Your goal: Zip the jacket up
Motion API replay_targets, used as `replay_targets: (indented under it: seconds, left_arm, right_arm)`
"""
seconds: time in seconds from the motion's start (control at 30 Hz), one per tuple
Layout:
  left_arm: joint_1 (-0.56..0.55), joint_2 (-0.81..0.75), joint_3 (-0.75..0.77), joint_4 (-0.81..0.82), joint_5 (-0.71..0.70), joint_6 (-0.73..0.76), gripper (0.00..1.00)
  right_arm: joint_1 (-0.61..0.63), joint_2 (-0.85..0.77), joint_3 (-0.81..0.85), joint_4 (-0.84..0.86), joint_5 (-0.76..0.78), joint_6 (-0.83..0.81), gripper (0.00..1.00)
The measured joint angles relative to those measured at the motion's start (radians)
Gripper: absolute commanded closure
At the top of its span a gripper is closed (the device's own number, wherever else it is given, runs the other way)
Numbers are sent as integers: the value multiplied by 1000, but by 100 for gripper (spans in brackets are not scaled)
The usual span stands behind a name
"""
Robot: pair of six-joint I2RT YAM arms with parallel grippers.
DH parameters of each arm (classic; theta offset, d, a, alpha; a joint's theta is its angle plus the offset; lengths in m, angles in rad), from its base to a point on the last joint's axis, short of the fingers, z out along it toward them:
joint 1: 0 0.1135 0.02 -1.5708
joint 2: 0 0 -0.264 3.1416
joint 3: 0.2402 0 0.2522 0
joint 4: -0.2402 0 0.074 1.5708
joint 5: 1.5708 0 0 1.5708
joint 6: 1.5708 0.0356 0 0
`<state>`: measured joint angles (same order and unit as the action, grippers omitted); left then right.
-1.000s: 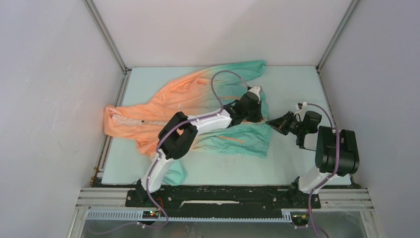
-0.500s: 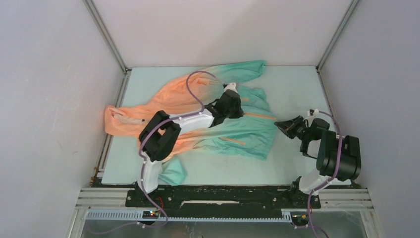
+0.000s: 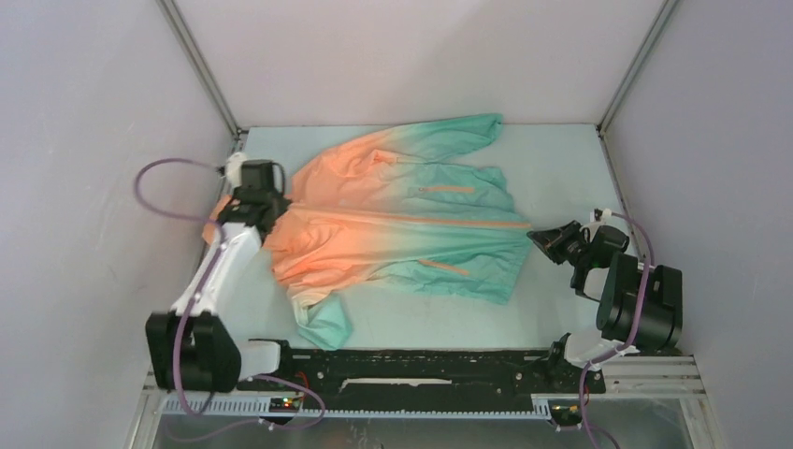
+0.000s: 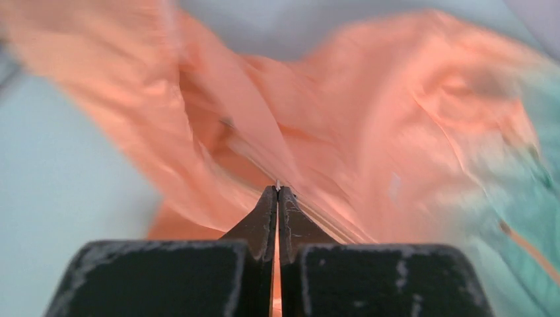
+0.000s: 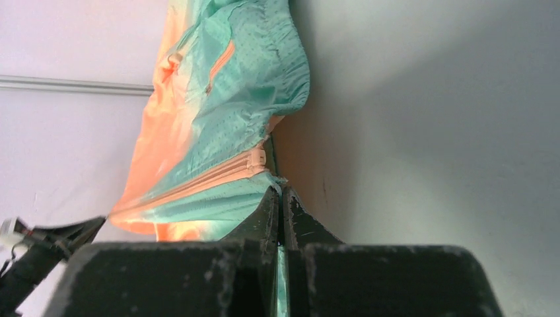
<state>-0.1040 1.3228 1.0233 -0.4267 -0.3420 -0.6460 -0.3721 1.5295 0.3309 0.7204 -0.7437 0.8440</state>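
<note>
The jacket (image 3: 402, 229) lies spread flat across the table, peach-orange at the left and teal at the right, its front halves joined along the central zipper (image 3: 421, 221). Two orange pocket strips (image 3: 447, 190) show on either side of the zipper. My left gripper (image 3: 270, 218) is at the collar end, shut on the zipper pull (image 4: 278, 185), with blurred orange cloth (image 4: 396, 132) behind it. My right gripper (image 3: 534, 236) is at the hem end of the zipper. It is shut on the teal hem (image 5: 264, 188), and the jacket (image 5: 224, 132) is stretched away from it.
The pale green table mat (image 3: 561, 159) is boxed in by grey walls with metal corner posts (image 3: 201, 75). A black rail (image 3: 421, 369) bearing both arm bases runs along the near edge. The left arm (image 5: 46, 247) shows at the far end in the right wrist view.
My left gripper has travelled from the jacket's teal middle to the orange collar end at the left. The jacket's fronts have come together and it lies flat. My right gripper has shifted slightly right.
</note>
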Motion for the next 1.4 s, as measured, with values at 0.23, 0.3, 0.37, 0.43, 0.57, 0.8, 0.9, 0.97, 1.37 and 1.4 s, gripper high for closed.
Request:
replay_targets:
  seconds: [0.23,0.3,0.37,0.43,0.57,0.8,0.9,0.97,1.37,1.4]
  left_arm:
    - [329,-257,-73,-71,-95,66,100]
    - [411,-256,-73,-63,-113,113,100]
    - [479,-237,-74,-57,-117,155,100]
    - [515,-220,-74,-54,-105,187,92]
    - [499,-223,-78,-50,-5,198,56]
    - [317,-328,-195,-25,156,178,6]
    - [159,-424,-231,-27,224,169,1]
    - [40,-493,-225,-21,245,173,1]
    - [-237,-809,208,-42,418,273,0]
    - [-237,-840,242,-39,426,281,0]
  right_arm:
    - [-13,19,19,-10,24,-6,100]
    - [-21,35,24,1,34,-4,100]
    - [-23,42,24,5,40,-3,100]
    - [-12,41,36,-19,46,-18,76]
    - [76,26,135,-197,129,-101,32]
    - [226,-246,235,-636,436,-266,1]
    - [315,-442,309,-872,639,-336,0]
    - [405,-563,385,-1012,752,-375,0]
    - [690,-1055,1062,-1510,776,-483,1]
    - [690,-1069,1121,-1526,764,-491,0]
